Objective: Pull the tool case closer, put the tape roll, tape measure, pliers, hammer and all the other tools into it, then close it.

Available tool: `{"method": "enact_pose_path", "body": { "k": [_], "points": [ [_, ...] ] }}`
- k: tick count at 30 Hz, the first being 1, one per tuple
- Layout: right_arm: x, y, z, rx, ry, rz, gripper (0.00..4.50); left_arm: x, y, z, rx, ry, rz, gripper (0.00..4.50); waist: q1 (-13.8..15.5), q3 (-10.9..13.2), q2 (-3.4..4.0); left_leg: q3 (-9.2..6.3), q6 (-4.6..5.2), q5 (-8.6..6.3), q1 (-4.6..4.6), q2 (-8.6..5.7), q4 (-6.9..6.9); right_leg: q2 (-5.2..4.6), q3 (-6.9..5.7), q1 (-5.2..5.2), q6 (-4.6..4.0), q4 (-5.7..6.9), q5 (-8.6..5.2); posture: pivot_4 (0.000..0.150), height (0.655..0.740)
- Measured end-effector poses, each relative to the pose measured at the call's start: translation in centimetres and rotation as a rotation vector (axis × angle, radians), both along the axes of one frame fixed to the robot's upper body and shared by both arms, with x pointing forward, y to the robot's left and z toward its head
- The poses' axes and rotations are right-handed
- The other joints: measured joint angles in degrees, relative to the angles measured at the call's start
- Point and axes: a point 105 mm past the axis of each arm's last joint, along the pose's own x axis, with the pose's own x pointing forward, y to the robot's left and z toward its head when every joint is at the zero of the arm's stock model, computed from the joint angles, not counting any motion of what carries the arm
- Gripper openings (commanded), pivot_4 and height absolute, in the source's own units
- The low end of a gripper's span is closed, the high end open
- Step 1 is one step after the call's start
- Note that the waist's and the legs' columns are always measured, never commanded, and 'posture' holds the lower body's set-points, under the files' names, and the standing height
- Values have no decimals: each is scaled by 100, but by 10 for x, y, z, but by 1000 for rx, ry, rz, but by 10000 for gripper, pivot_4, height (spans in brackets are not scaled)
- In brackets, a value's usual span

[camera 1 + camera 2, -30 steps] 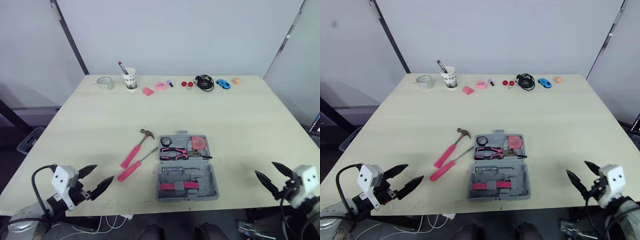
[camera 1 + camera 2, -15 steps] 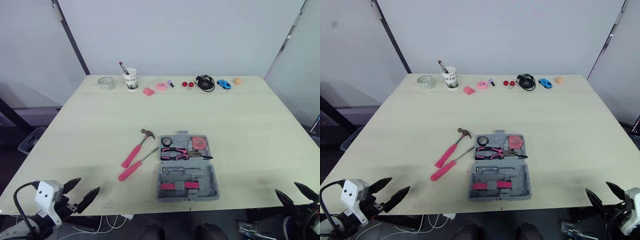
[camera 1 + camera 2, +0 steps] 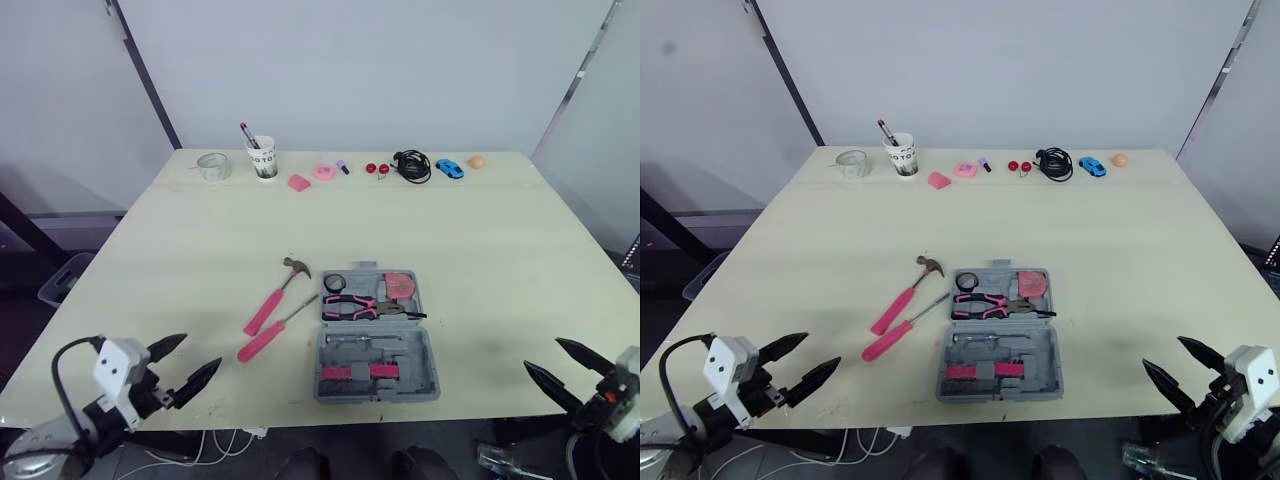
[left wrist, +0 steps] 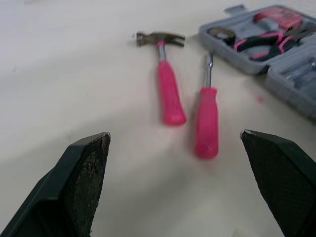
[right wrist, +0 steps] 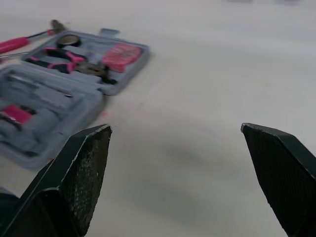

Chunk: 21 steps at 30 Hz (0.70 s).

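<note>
You have the tool case (image 3: pixel 428 368) open, holding the tape roll (image 3: pixel 333 282), pliers (image 3: pixel 362 305) and tape measure (image 3: pixel 400 286). The hammer (image 3: pixel 270 301) and screwdriver (image 3: pixel 261 340) lie beside it. Fingers are spread on the left gripper (image 3: pixel 203 351) and right gripper (image 3: pixel 541 353).

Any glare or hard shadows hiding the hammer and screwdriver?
Left eye view: even light, no glare on the hammer or screwdriver. Left wrist view: only soft shadows beside both. Right wrist view: a faint shadow on the table near the tool case.

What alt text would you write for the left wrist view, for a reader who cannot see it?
A pink-handled hammer and a pink-handled screwdriver lie side by side on the pale table, beyond the open left pincer. The open grey tool case sits beside them.
</note>
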Motion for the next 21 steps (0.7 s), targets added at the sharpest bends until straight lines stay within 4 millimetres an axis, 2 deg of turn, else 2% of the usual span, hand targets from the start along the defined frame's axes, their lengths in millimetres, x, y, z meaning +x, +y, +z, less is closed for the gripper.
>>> {"method": "enact_pose_path", "body": {
  "k": [4,7,11,15,21],
  "points": [
    [9,28,20,14,-34,123,44081,17,-13,9,3,-19,-31,45000,6,0,-1,0,1,1,0,-7,0,24,0,2,0,1,1,1500,7400],
    [11,41,27,21,-38,179,44081,24,-15,10,2,-12,-16,45000,12,-1,-3,0,2,1,-3,-9,0,28,0,4,0,0,2,1500,7400],
    [17,68,47,30,-64,312,44081,53,-30,18,-38,13,54,45000,66,0,-8,-4,3,2,-5,-17,11,31,2,9,4,3,4,1500,7400],
    [20,75,55,16,-85,348,44081,70,-48,18,-28,57,39,45000,113,0,-15,-6,3,2,-7,-27,10,35,0,11,4,2,4,1500,7400],
    [21,78,48,-11,-93,366,44081,100,-58,18,23,95,93,45000,108,1,-17,-5,4,2,-6,-35,13,48,-2,15,4,3,4,1500,7400]
  ]
}}
